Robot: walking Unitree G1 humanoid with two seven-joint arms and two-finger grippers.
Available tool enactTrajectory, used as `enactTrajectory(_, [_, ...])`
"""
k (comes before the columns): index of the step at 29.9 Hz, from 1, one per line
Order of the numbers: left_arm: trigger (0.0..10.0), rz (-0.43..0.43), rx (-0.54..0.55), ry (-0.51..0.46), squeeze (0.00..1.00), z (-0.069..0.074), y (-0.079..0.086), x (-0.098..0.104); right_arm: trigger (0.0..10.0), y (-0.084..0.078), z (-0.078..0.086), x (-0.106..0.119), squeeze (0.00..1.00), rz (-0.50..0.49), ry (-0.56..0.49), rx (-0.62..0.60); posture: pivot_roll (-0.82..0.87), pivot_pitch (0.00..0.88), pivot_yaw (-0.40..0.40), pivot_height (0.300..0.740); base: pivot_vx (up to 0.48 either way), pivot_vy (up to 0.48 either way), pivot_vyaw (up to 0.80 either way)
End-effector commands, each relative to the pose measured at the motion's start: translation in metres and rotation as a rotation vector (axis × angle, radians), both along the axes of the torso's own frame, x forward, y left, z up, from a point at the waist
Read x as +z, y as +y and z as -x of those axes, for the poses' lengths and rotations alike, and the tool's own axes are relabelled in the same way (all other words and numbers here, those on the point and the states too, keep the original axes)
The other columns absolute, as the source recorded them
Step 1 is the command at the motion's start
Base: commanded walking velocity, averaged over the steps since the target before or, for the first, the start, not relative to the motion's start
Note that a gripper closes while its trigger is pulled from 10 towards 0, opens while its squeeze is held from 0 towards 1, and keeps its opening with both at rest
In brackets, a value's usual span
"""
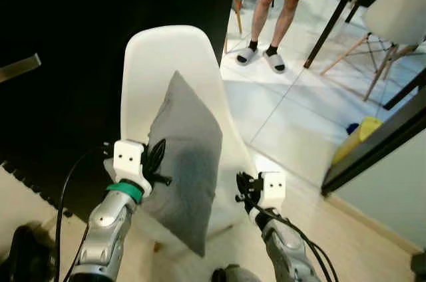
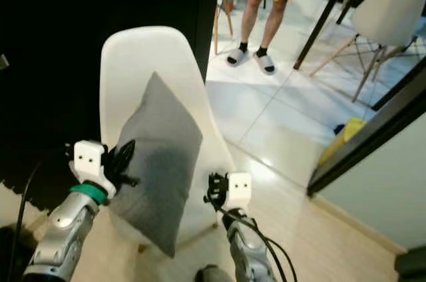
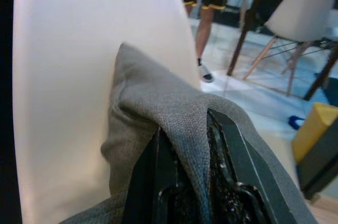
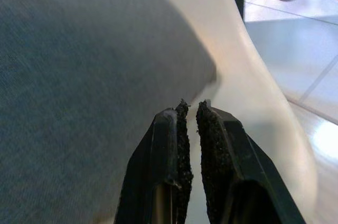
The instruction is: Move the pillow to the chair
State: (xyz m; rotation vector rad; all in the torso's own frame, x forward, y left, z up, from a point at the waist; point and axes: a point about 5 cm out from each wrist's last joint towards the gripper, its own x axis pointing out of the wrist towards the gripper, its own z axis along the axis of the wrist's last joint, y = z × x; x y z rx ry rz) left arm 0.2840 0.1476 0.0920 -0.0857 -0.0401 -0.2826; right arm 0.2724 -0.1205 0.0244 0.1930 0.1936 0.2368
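A grey pillow point(image 1: 183, 155) stands on edge on the seat of a white shell chair point(image 1: 166, 56), leaning against its backrest. My left gripper point(image 1: 156, 162) is at the pillow's left edge, shut on a fold of its fabric, which bulges between the black fingers point(image 3: 158, 166) in the left wrist view. My right gripper point(image 1: 243, 187) hovers by the seat's right rim, slightly open and holding nothing. In the right wrist view it point(image 4: 190, 109) points at the chair shell point(image 4: 253, 102) just beside the pillow's corner point(image 4: 79, 76).
A person point(image 1: 276, 9) in shorts and sandals stands on the tiled floor beyond the chair. A second white chair point(image 1: 399, 9) and a dark table leg point(image 1: 333, 22) are at the back right. A yellow object point(image 1: 356, 137) lies behind a black frame point(image 1: 379, 149). A dark wall is on the left.
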Motion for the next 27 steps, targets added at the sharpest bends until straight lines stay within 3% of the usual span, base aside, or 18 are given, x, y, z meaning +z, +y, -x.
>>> enactTrajectory(1, [10.0, 0.022, -0.01, -0.039, 0.0, 0.0, -0.002, 0.008, 10.0, -0.003, 0.004, -0.005, 0.0, 0.003, 0.028, -0.005, -0.02, 0.03, 0.03, 0.74, 0.0, 0.0, 0.0])
enactTrajectory(19, [10.0, -0.036, 0.004, 0.042, 0.0, 0.008, -0.006, -0.014, 10.0, -0.004, 0.007, -0.01, 0.0, -0.006, 0.064, -0.007, -0.02, 0.03, 0.034, 0.74, 0.0, 0.0, 0.0])
enactTrajectory(27, [10.0, -0.039, 0.002, 0.047, 0.0, 0.009, -0.005, -0.016, 10.0, -0.005, 0.008, -0.012, 0.0, -0.019, 0.077, -0.022, -0.02, 0.031, 0.035, 0.73, 0.0, 0.0, 0.0])
